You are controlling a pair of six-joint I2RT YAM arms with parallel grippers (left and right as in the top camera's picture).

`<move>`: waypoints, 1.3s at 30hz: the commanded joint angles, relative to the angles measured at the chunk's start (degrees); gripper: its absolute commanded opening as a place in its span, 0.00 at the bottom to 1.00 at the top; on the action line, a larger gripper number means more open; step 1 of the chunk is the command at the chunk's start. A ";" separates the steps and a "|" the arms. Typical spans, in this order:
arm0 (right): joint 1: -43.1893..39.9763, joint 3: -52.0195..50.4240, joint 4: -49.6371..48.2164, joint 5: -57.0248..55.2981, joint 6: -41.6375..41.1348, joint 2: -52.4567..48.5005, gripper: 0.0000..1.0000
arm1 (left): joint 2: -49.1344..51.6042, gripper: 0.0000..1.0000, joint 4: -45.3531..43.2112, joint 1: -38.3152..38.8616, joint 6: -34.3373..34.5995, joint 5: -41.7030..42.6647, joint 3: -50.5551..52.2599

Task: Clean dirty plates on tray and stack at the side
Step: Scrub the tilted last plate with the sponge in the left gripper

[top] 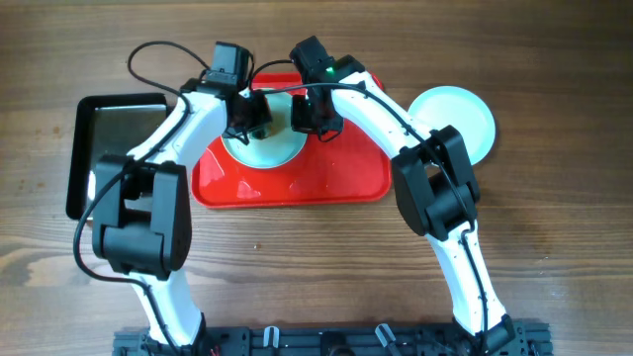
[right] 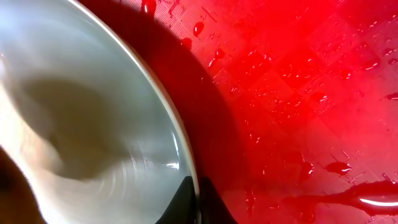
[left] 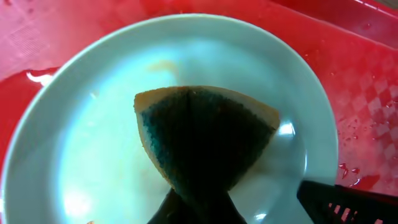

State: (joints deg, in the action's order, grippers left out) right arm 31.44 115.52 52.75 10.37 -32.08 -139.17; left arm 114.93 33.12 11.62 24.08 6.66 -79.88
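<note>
A pale plate (top: 272, 150) lies on the red tray (top: 297, 188), at its back left. My left gripper (top: 249, 121) is over that plate, shut on a sponge (left: 205, 137) with a dark scrub face and a yellow edge. The sponge presses on the plate's inside (left: 81, 155), where a faint orange-brown smear shows near the top. My right gripper (top: 309, 117) is at the plate's right edge; in the right wrist view it (right: 198, 199) is shut on the plate's rim (right: 180, 134), one finger inside and one outside. A second, clean-looking plate (top: 455, 119) rests on the table to the right of the tray.
A black metal tray (top: 114, 148) lies on the wooden table left of the red tray. The red tray's floor (right: 298, 93) is wet, with droplets and a small puddle near the plate.
</note>
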 commanded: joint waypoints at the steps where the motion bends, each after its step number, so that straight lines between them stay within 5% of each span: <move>1: 0.31 -1.42 0.04 0.04 0.68 -1.95 0.04 | 2.38 0.04 -0.33 0.22 0.31 -0.07 -0.74; 17: 0.31 -1.42 -0.46 0.04 1.57 -1.95 0.04 | 5.46 0.04 7.52 -7.13 6.97 -0.39 -0.72; 27: 0.31 -1.42 -0.87 0.22 1.70 -1.95 0.04 | 5.29 0.04 11.82 -8.79 0.24 -7.19 -1.55; 39: 0.31 -1.42 -0.59 0.68 2.12 -1.95 0.04 | 2.01 0.04 27.17 -8.79 0.15 -8.17 -20.94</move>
State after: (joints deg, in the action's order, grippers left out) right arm 32.21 115.11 51.68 12.45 -30.57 -139.17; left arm 119.15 57.71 3.20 24.71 0.25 -97.27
